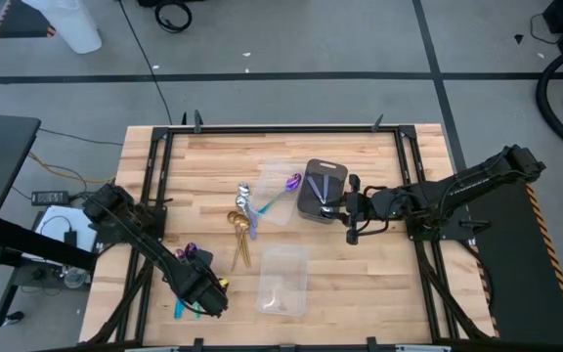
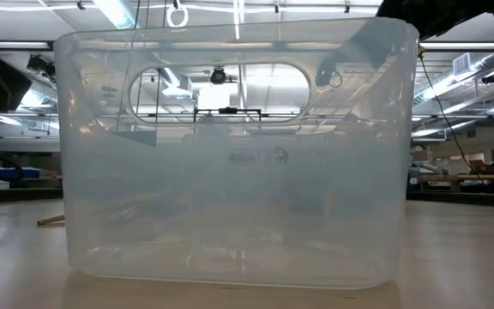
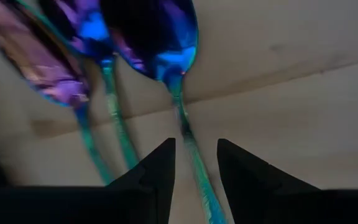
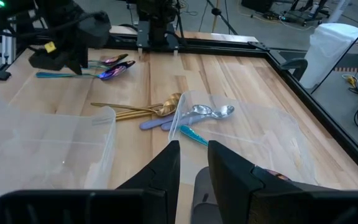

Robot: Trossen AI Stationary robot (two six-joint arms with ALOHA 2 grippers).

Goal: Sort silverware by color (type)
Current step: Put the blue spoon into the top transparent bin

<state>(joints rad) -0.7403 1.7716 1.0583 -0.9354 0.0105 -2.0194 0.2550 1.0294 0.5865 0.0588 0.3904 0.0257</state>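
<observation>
Right in front of our low camera stood a clear plastic tray (image 2: pixel 230 163), so big there that it hid most of the table (image 1: pixel 360 284) behind it. From above, we saw our left pincer (image 1: pixel 206 293) low at the near left corner of the table, over a little bunch of purple-blue spoons (image 1: pixel 192 254). Our left wrist camera showed its two fingers (image 3: pixel 160 168) a little way apart, with one teal spoon handle (image 3: pixel 194 158) running between them. They held nothing yet. Our right pincer (image 1: pixel 345 210) waited by the dark grey tray (image 1: pixel 321 186), its fingers a bit apart and empty as far as we could see. Gold spoons (image 1: pixel 238 235) and silver spoons (image 1: pixel 247 200) lay mixed in the middle of the table, and one purple spoon (image 1: pixel 286 186) lay in a clear tray. We think we were about to pick up a purple spoon. Next, our left fingers needed to close on that thin handle and lift it without bumping the two spoons beside it.
</observation>
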